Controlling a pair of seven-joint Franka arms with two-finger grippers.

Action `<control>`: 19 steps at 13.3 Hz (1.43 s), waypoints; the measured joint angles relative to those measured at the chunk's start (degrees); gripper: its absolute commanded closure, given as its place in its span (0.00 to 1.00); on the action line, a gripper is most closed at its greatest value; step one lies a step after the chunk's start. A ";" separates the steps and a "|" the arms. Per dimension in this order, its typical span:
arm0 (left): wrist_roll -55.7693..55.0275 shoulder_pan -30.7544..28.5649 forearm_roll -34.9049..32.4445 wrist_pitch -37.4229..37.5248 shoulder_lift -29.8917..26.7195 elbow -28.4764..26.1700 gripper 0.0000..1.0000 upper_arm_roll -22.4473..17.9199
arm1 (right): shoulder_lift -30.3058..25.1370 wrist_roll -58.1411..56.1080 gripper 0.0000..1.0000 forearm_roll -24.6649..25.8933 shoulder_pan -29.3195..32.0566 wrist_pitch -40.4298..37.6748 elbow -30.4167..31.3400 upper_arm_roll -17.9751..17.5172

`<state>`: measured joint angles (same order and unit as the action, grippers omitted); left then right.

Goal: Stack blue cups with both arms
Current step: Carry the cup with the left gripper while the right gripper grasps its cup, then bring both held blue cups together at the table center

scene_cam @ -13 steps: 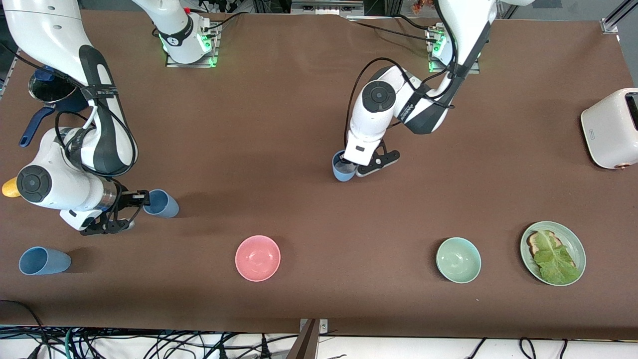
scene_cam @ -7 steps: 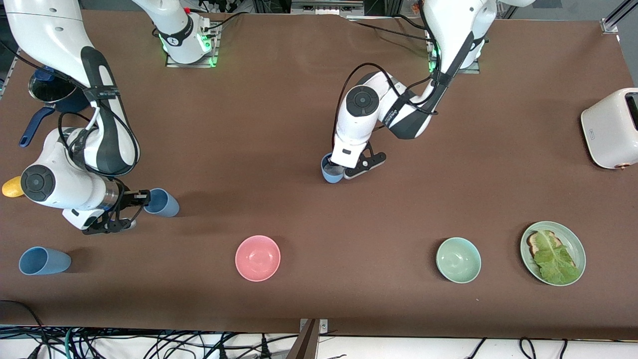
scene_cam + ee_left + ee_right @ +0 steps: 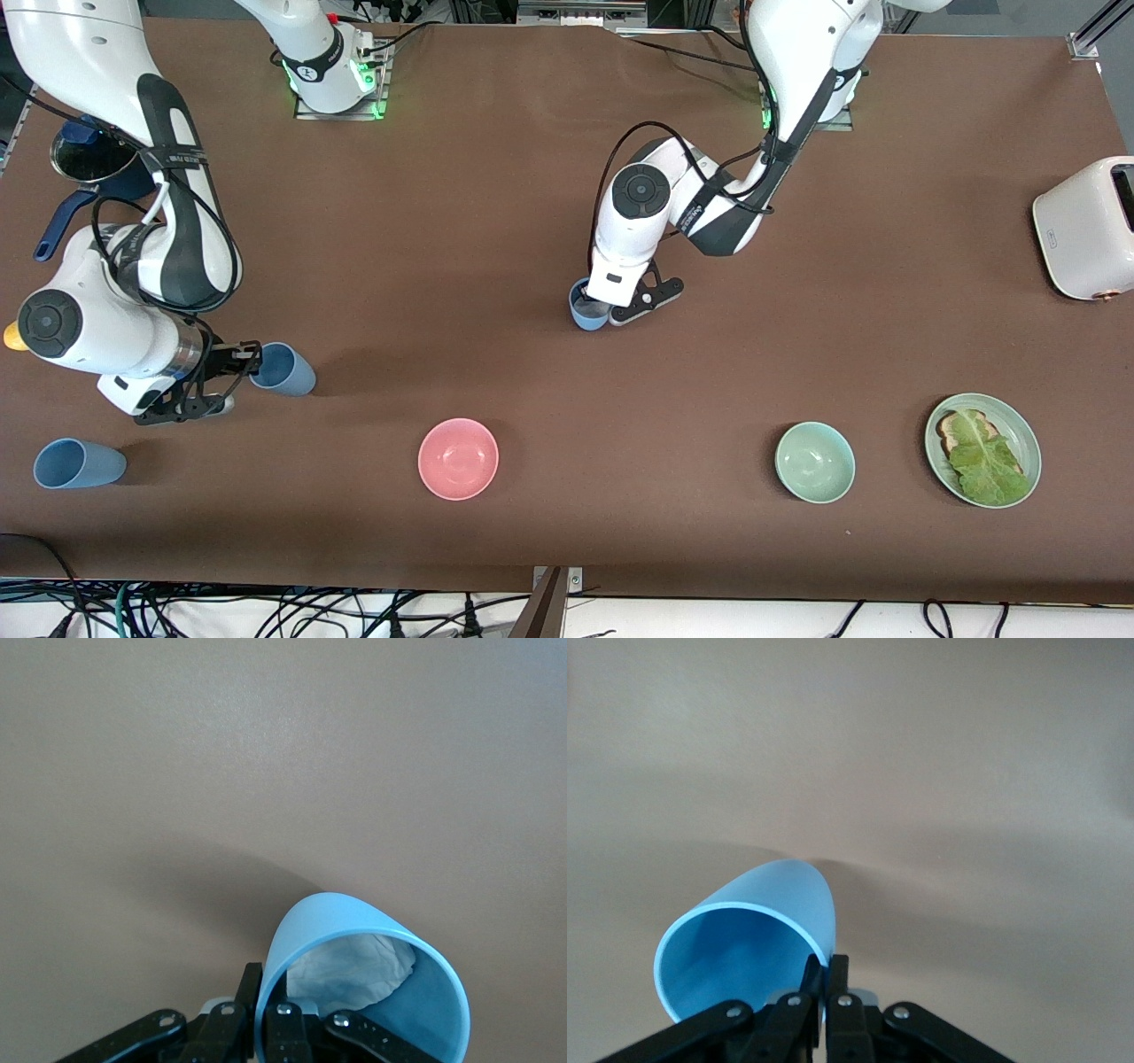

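Two hands each pinch a blue cup's rim: left hand (image 3: 601,308), right hand (image 3: 239,363).

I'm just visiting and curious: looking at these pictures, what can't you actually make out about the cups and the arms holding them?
- Front view: the left gripper hides part of its blue cup.
- Left wrist view: that cup is cut off by the picture's edge; a pale crumpled thing inside can't be identified.
- Right wrist view: the right gripper's cup is partly hidden by the fingers.
- Front view: the right arm hides part of the dark saucepan and a yellow object.
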<state>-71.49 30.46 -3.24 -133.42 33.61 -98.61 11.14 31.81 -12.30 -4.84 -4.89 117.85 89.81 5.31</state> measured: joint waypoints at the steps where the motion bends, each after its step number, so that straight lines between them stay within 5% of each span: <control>1: -0.06 0.02 0.00 0.00 0.26 0.11 0.95 -0.03 | -0.21 0.00 1.00 -0.25 -0.19 -1.03 -1.48 -0.12; 6: -0.12 0.04 0.00 -0.28 0.79 0.47 0.62 -0.59 | -1.16 6.08 1.00 -0.90 -5.25 -11.08 -9.40 -0.49; 9: -1.28 0.07 0.00 -0.35 0.78 1.21 0.54 -0.59 | -1.29 14.66 1.00 -0.93 -10.74 -16.34 -13.30 -0.67; 19: -0.96 -0.24 -0.16 4.60 -2.23 3.13 0.46 -1.64 | -1.34 34.40 1.00 -2.61 -23.03 -21.16 -18.26 -0.80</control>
<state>-72.45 30.21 -3.40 -128.81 31.38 -95.48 9.50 30.47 22.10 -7.45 -27.93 96.69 71.56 4.51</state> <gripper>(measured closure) 0.458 0.965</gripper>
